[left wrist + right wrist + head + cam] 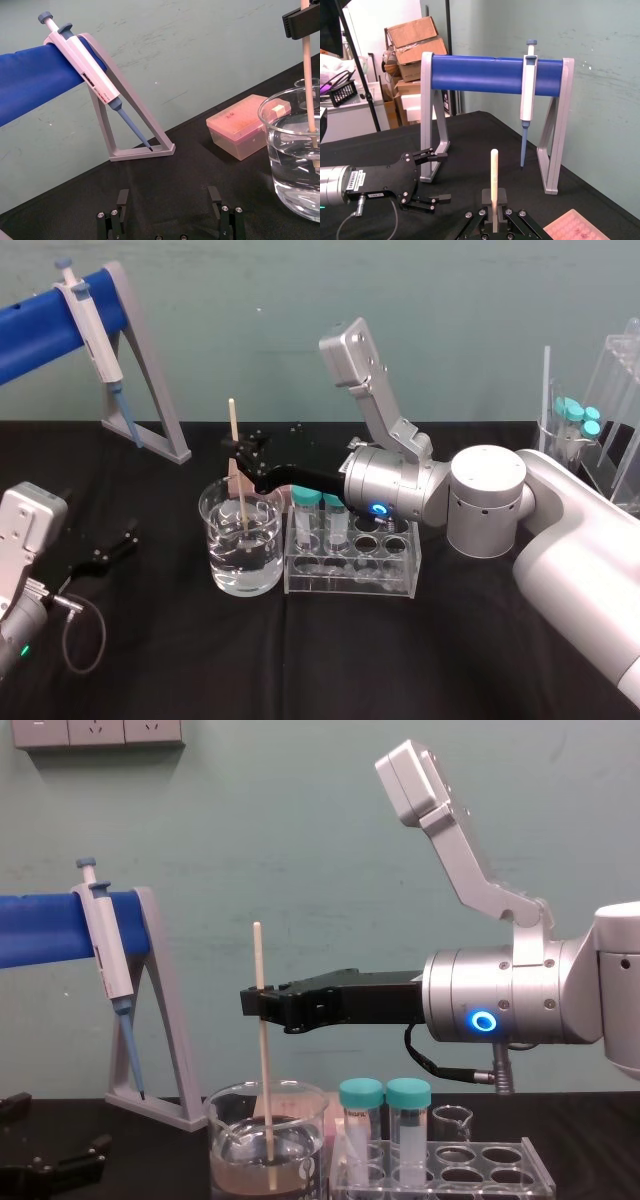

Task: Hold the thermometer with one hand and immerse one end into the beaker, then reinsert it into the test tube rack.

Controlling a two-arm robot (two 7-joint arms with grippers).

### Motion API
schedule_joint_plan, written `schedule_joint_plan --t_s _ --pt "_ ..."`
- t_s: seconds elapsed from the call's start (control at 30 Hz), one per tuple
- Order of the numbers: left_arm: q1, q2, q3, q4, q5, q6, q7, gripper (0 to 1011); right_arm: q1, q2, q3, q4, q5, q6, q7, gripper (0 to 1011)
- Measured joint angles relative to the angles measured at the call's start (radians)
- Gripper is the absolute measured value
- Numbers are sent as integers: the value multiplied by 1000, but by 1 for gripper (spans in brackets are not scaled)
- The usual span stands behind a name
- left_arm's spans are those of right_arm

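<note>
**Inspector:** Arms and large fixtures?

**Assistant:** The right arm (480, 502) reaches in from the right. Its forearm is level above the rack and its blue ring is lit. The right claw (262, 1003) points left and ends over the beaker. The left arm lies low at the near left of the table (150, 660). The left claw (437, 177) is released, fingers spread, nothing between them. A grey stand (150, 390) with a blue bar stands at the rear left, and a pipette (95, 330) hangs on it.

**Inspector:** Containers and contents?

**Assistant:** The beaker (215, 550) stands on the table just left of the rack (350, 578) and is partly filled with clear liquid. The rack holds two teal-capped tubes (385, 1120), upright, side by side at its left end. A small beaker (452, 1122) stands behind the rack.

**Inspector:** The thermometer?

**Assistant:** The thermometer (260, 960) is close to upright, with a slight lean. The right claw is clenched on it from the right, at a point above its middle and above the beaker's rim. Its lower end is inside the beaker, below the liquid's surface. I cannot tell whether the tip touches the glass bottom. Its top stands well above the claw. It is apart from the rack and the tubes.
</note>
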Motion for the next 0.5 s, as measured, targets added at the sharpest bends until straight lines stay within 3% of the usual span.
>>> schedule_joint_plan --t_s 0.5 --pt "0 0 0 0 0 0 0 1004 0 0 0 0 0 0 0 55"
